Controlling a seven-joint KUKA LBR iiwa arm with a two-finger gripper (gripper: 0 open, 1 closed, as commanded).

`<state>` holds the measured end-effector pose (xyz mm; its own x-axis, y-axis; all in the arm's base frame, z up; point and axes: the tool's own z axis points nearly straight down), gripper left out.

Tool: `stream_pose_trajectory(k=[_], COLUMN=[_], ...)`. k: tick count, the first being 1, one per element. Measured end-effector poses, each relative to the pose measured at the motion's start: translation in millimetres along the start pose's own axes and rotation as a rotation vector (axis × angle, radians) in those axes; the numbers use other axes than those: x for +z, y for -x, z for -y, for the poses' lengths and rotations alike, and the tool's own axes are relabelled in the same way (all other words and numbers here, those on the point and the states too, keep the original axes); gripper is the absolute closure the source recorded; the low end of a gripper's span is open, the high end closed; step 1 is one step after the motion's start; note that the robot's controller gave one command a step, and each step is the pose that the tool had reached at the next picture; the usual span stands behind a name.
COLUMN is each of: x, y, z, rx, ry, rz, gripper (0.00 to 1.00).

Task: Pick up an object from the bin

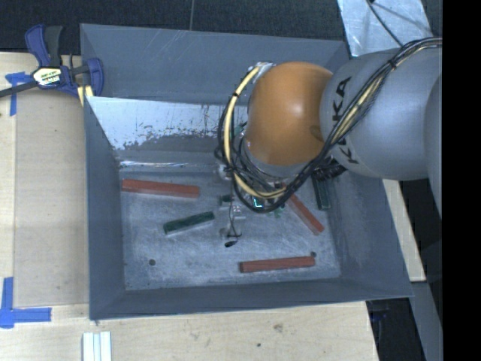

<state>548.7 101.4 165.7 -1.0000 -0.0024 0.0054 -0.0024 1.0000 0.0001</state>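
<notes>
My gripper (pixel 231 232) hangs low over the middle of the bin floor, under the orange-covered wrist. A dark green flat stick (pixel 189 222) lies just to its left, its right end close to the gripper but apart from it. A reddish-brown stick (pixel 276 264) lies flat below and to the right of the gripper, near the front wall. Another reddish-brown stick (pixel 307 214) lies slanted to the right, its upper end hidden under the arm. Nothing shows in the gripper.
A third reddish-brown stick (pixel 160 189) lies at the back left of the floor. A small dark speck (pixel 152 262) sits at the front left. The arm and its cables cover the bin's back right part.
</notes>
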Motion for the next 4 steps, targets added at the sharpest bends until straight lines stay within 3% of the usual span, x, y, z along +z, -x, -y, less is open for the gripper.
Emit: stream_pose_trajectory(k=[1,4], x=[96.5,94.6], y=[4.3,7.7], z=[-38.4,-37.0], rx=[-0.235,-0.227], ry=[0.0,0.001], rz=[0.006,0.011], gripper=[0.0,0.0])
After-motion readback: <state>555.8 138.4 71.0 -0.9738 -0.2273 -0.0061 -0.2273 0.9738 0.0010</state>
